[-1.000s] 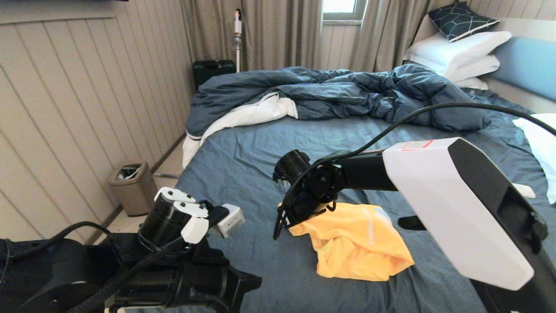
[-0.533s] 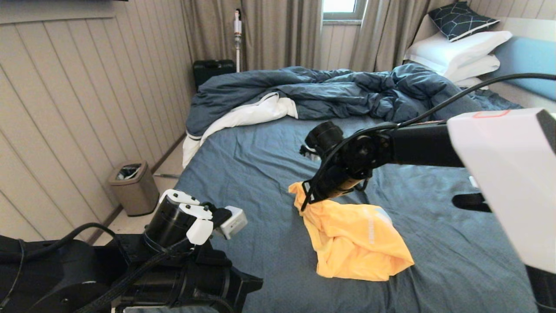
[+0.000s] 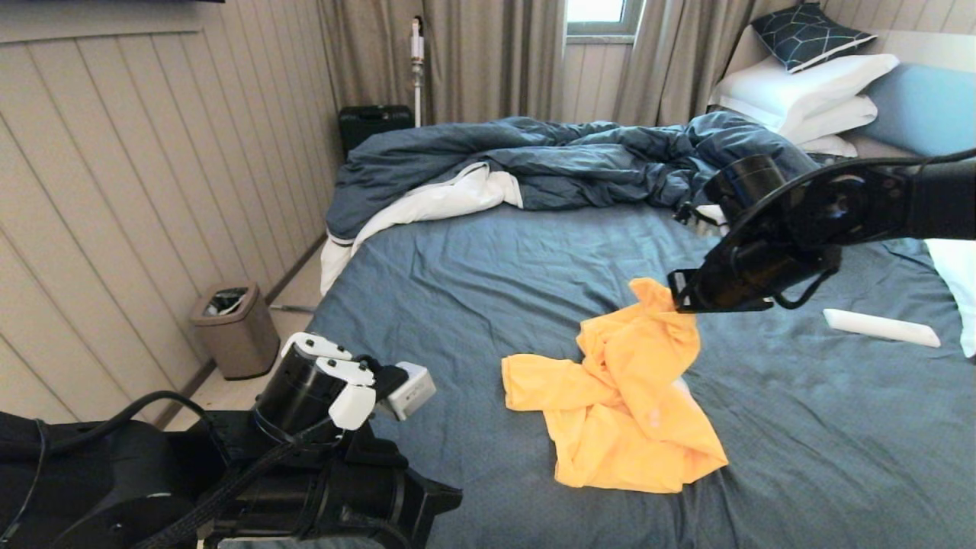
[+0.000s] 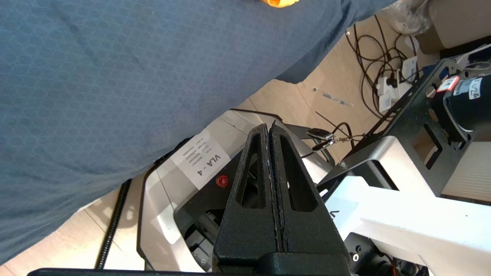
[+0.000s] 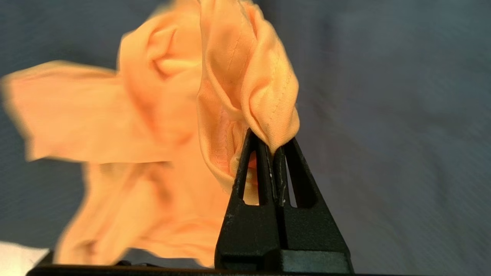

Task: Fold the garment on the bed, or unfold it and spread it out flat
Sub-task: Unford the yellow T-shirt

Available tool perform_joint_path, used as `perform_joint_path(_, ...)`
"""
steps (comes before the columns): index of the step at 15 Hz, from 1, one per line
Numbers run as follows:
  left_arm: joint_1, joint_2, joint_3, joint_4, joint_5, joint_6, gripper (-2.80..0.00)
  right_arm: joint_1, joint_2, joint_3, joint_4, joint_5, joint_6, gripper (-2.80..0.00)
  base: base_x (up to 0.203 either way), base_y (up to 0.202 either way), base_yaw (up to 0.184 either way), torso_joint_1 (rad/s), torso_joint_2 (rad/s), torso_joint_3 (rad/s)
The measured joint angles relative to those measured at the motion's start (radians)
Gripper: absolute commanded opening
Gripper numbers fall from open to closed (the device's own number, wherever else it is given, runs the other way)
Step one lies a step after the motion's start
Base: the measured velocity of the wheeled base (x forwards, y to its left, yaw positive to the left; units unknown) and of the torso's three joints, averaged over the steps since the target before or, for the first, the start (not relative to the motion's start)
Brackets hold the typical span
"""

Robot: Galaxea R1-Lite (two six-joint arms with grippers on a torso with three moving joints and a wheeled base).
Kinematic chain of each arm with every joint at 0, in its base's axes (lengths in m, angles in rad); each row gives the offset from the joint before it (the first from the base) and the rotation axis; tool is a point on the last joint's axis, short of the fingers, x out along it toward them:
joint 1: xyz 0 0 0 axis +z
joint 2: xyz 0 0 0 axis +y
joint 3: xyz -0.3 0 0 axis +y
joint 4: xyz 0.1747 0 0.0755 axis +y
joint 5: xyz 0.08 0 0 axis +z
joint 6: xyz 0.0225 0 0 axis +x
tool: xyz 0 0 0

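Rightward since the earlier frame, the right hand (image 3: pixel 675 299) lifts the garment (image 3: pixel 621 396) by one edge — the rest trails on the bed (image 3: pixel 457 267). Left wrist view: left hand (image 4: pixel 269 127) closed, empty, off the bed. Right wrist view: fingers pinch a yellow fold.

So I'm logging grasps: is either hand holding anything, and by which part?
The right hand pinches a bunched fold of the yellow T-shirt at its raised top end; the left hand holds nothing.
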Motion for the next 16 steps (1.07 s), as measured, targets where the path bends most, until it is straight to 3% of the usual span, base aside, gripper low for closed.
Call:
perform_joint_path(6, 0.0, 0.001, 0.0, 0.0, 0.001, -0.001, -2.8, -0.334, -0.044, 0.179, -0.07, 0.104, -0.066, -2.8, 0.0, 0.0, 0.0, 0.0, 0.0, 0.0)
perform_joint_path(12, 0.001, 0.014, 0.003, -0.005, 0.001, -0.001, -2.8, -0.509, -0.028, 0.424, -0.345, 0.119, -0.175, -2.8, 0.0, 0.0, 0.0, 0.0, 0.0, 0.0)
perform_joint_path(16, 0.001, 0.027, 0.008, -0.017, 0.001, 0.0, -2.8, -0.62, 0.022, 0.427, -0.415, 0.119, -0.228, -2.8, 0.0, 0.0, 0.0, 0.0, 0.0, 0.0)
